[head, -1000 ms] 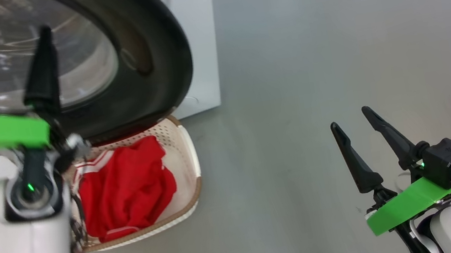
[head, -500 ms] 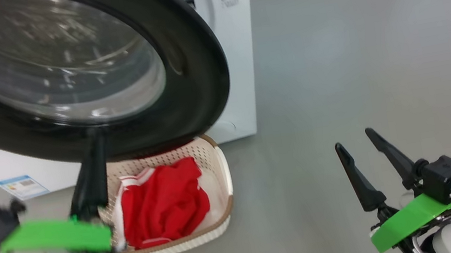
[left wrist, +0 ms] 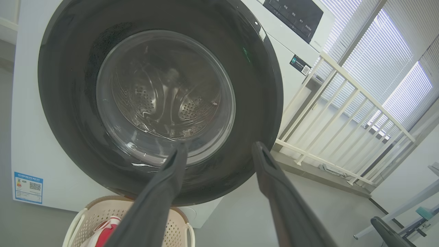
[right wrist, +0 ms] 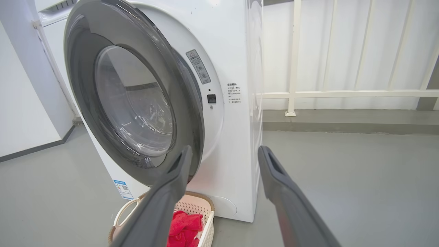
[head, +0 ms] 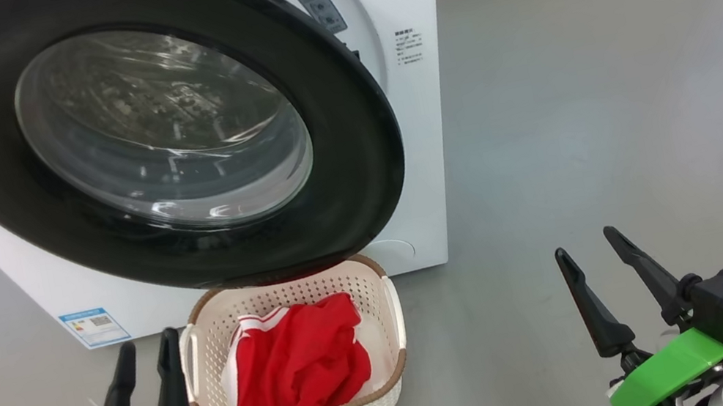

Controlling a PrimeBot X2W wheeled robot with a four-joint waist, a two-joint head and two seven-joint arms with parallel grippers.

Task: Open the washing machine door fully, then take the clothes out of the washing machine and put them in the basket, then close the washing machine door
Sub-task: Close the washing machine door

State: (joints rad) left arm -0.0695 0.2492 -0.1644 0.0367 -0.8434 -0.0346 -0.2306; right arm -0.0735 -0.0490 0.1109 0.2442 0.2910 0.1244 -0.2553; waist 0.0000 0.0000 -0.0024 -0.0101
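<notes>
The white washing machine (head: 426, 147) stands ahead. Its black washing machine door (head: 155, 131) with the glass window is swung almost against the front, the right edge standing a little off the panel in the right wrist view (right wrist: 137, 103). Below the door sits the basket (head: 379, 304) holding red clothes (head: 302, 370). My left gripper (head: 144, 342) is open and empty, low and just left of the basket, apart from the door (left wrist: 164, 96). Far to the right over bare floor, my right gripper (head: 584, 243) is open and empty too.
A blue label (head: 84, 328) is stuck low on the washer's front. A white railing (right wrist: 343, 93) runs behind and to the right of the machine, before window blinds (left wrist: 377, 58). Grey floor (head: 613, 114) spreads wide to the right.
The head camera has pulled back, so the whole picture shifted. My left gripper came away from the door to the left beside the basket. The right gripper kept its place.
</notes>
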